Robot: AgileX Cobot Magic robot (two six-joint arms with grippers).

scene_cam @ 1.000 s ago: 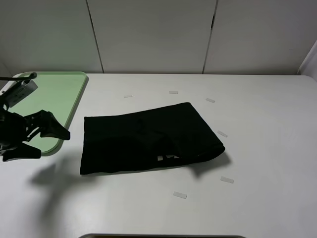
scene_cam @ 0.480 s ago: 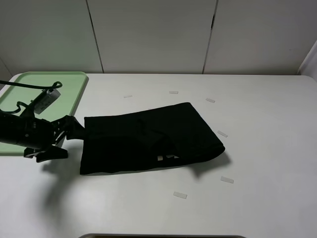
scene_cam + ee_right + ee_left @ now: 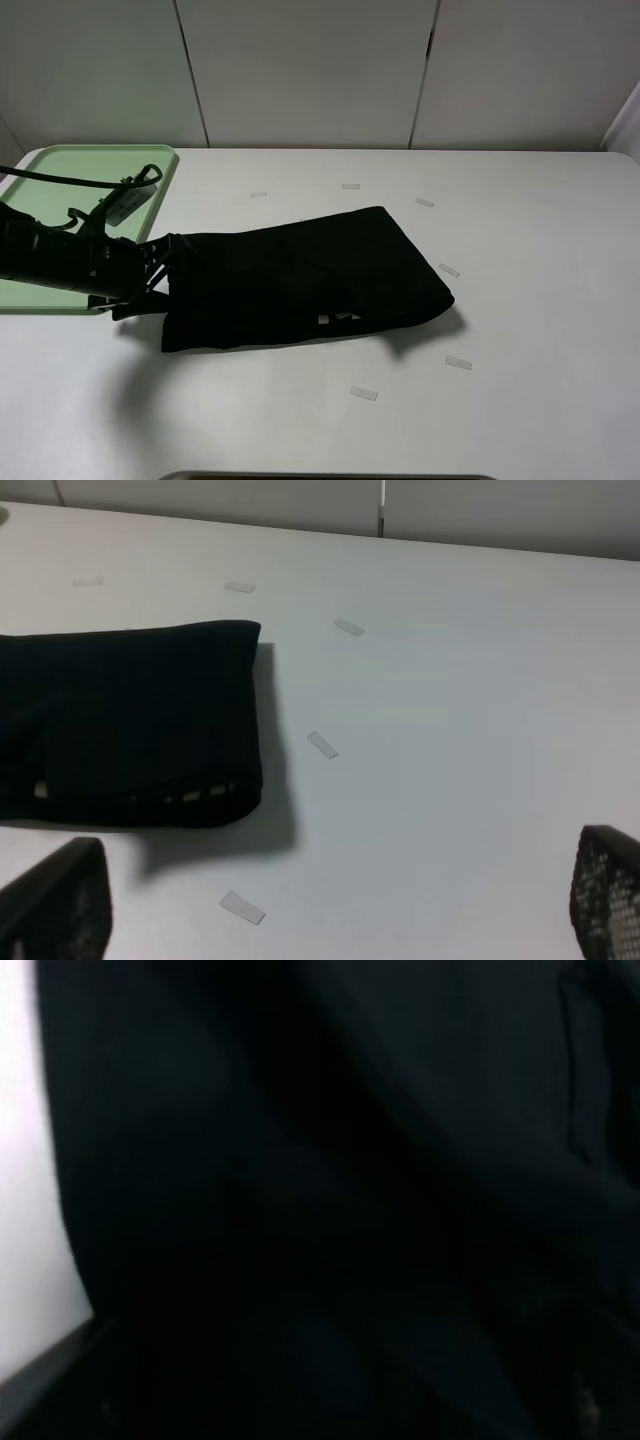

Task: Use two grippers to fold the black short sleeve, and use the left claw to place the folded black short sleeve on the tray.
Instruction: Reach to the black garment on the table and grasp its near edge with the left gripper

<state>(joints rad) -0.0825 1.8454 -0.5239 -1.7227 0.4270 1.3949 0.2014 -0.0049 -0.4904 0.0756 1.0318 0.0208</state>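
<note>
The black short sleeve lies folded into a rectangle in the middle of the white table, also seen in the right wrist view. The left claw comes in low from the left, its jaws spread at the shirt's left edge, one finger above the hem and one below. Black cloth fills its wrist view. The light-green tray sits at the far left, behind that arm. The right gripper does not show in the exterior high view. Its two fingertips stand wide apart over bare table, short of the shirt's right end.
Several small white tape strips lie on the table around the shirt, such as one strip in front of it and another strip beside its right end. A dark edge shows at the table's front. Grey wall panels stand behind.
The left claw has travelled right, from in front of the tray to the shirt's left edge, and its jaws now straddle the hem. The shirt has not moved.
</note>
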